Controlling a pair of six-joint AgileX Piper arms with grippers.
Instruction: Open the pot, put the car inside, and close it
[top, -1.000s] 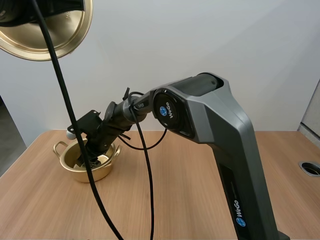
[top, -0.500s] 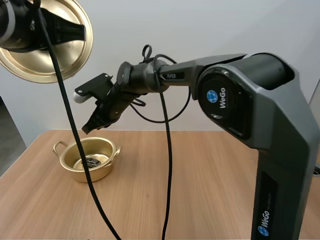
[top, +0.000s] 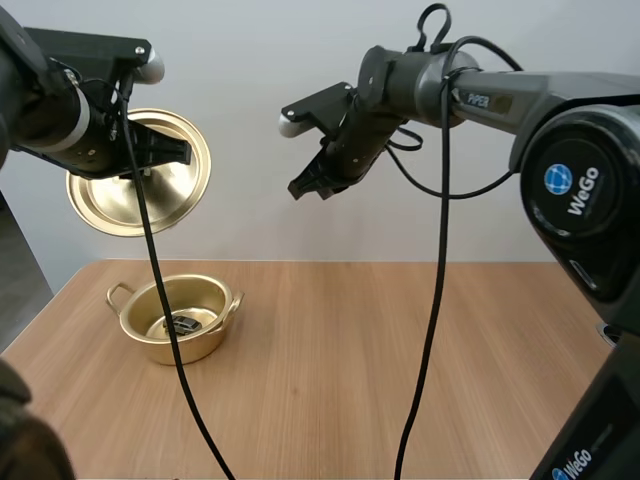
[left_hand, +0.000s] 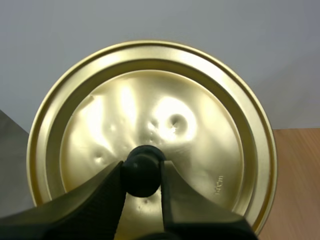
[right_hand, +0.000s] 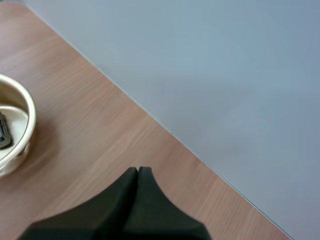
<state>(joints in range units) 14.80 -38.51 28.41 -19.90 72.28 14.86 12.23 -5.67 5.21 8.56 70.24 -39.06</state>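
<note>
Wood-grain worktop (top: 400, 350) meets a plain pale wall, and on its left part stands the open gold pot (top: 140, 335), upright, its two small handles out to either side. The car (top: 186, 323), small and dark, lies on the pot's bottom, near the middle and clear of the wall. The lid (top: 100, 205) is off and up in the air, well above the pot, turned on edge so that its knobbed face looks toward the arm that carries it. The left claw (top: 170, 152) grasps it: in the left wrist view the two black fingers (left_hand: 95, 195) pinch the round black knob (left_hand: 142, 167) from both sides, with the lid's ridged gold face spread behind them. A small stamped mark sits near the lid's rim, too small to read. The right claw (top: 312, 185) hangs high over the middle of the worktop, well apart from both pot and lid, its tip pointing down and to the left. It is clenched on nothing; in the right wrist view its fingers lie together as one dark wedge over bare wood, with the pot's rim and an end of the car off to one side.
</note>
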